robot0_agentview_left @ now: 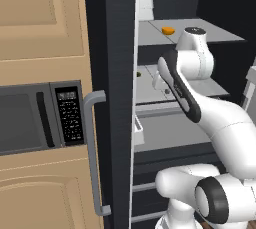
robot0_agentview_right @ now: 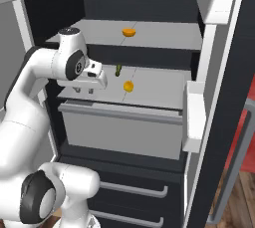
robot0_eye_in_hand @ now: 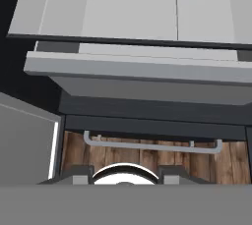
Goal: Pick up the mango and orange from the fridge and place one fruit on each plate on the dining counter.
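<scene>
While the pincer [robot0_agentview_right: 84,90] hangs at the fridge [robot0_agentview_right: 149,97] shelf edge, jaw state untellable, the mango [robot0_agentview_right: 128,86] lies just ahead; the orange [robot0_agentview_right: 129,32] sits a shelf above, so mango likely comes first.

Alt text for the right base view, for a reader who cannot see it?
Open fridge: the white arm's tool hangs at the middle shelf's left edge, short of the mango and a thin green vegetable. The orange sits one shelf up.

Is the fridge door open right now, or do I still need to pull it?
Open. The fridge shows its grey shelves, with the orange on the upper one and the mango below; the white-lined door stands swung aside.
</scene>
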### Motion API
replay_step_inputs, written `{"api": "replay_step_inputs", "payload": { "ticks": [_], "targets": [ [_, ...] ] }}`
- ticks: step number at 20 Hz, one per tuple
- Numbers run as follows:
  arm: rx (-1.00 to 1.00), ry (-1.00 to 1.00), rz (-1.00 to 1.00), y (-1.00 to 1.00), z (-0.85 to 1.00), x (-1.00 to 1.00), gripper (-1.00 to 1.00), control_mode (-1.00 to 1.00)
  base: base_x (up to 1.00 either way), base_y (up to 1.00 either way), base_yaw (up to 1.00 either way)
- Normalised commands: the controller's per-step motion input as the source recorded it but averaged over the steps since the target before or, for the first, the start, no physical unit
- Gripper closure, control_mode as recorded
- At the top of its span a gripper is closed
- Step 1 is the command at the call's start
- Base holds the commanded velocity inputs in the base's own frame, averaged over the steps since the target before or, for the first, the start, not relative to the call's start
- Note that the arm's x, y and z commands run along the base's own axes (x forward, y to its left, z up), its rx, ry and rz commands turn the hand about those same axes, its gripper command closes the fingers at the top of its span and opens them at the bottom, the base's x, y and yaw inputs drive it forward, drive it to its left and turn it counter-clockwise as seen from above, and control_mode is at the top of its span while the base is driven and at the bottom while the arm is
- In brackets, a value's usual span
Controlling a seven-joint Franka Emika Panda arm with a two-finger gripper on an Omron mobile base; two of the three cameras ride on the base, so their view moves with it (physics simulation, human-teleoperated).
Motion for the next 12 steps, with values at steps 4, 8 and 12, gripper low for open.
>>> {"api": "replay_step_inputs", "payload": {
  "ticks": [4,8,12],
  "targets": [
    [0.08,0.00,-0.03,-0.10,0.05,-0.01,-1.00,-1.00,0.00,0.00,0.00],
    [0.01,-0.05,-0.09,-0.18,0.47,-0.07,-1.00,-1.00,0.00,0.00,0.00],
    [-0.02,-0.04,-0.14,-0.30,0.83,-0.03,-1.00,-1.00,0.00,0.00,0.00]
  ]
}}
